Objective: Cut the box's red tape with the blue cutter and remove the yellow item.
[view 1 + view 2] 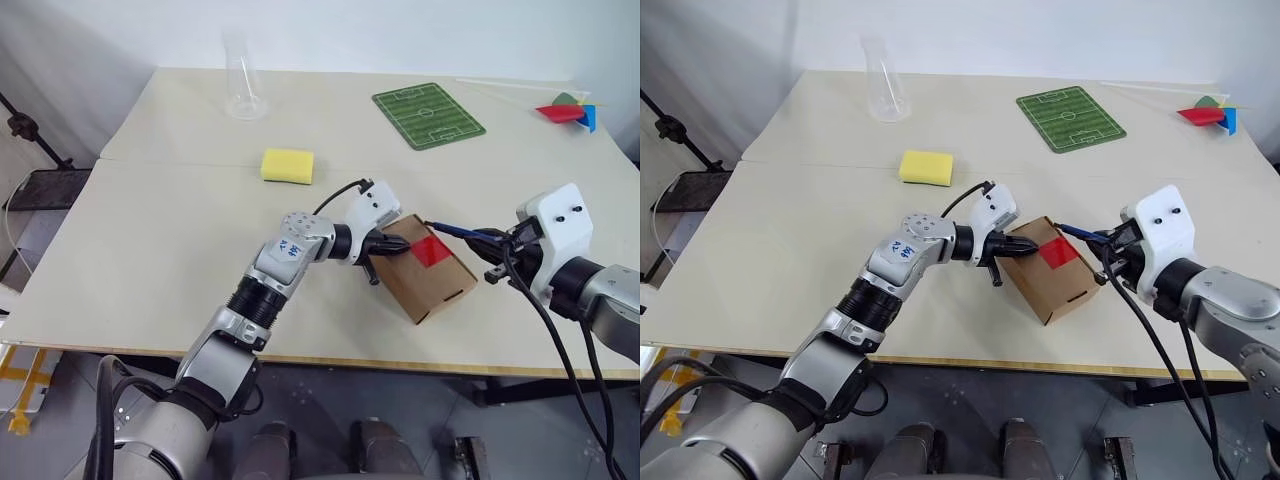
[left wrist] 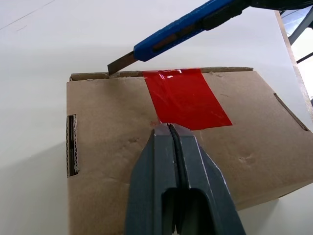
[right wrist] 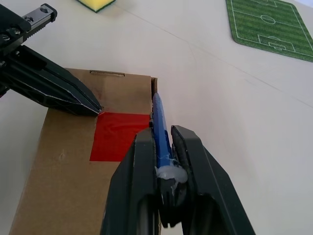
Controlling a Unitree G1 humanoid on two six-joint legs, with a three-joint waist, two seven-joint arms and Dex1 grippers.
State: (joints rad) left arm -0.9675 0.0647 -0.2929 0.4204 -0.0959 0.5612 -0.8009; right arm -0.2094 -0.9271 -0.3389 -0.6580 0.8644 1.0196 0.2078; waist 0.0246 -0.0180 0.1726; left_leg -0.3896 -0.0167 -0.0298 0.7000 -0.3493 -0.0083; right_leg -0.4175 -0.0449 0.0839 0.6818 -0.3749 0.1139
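A: Left to right, with the box (image 1: 428,267) as landmark. What's on its left?

B: The left gripper (image 1: 398,246), fingers clenched together and empty, tips pressed on the box top at the near edge of the red tape (image 2: 185,98). I read that as bracing, pinning the carton to the table (image 1: 150,260) so it won't slide under the blade.

A: And the tape itself?

B: Intact, running from the middle of the top face to the far edge seam. Flaps still shut, and the yellow item is visible on the table, behind the box.

A: To the right of the box?

B: The right gripper (image 3: 166,147), grasping the blue cutter (image 2: 186,27) by its tail. The blade tip sits at the far top edge, just beside the tape's corner, not yet on the red. Held low and slanted, likely to draw along the seam.

A: Risk?

B: The blade's path runs toward the left fingertips.
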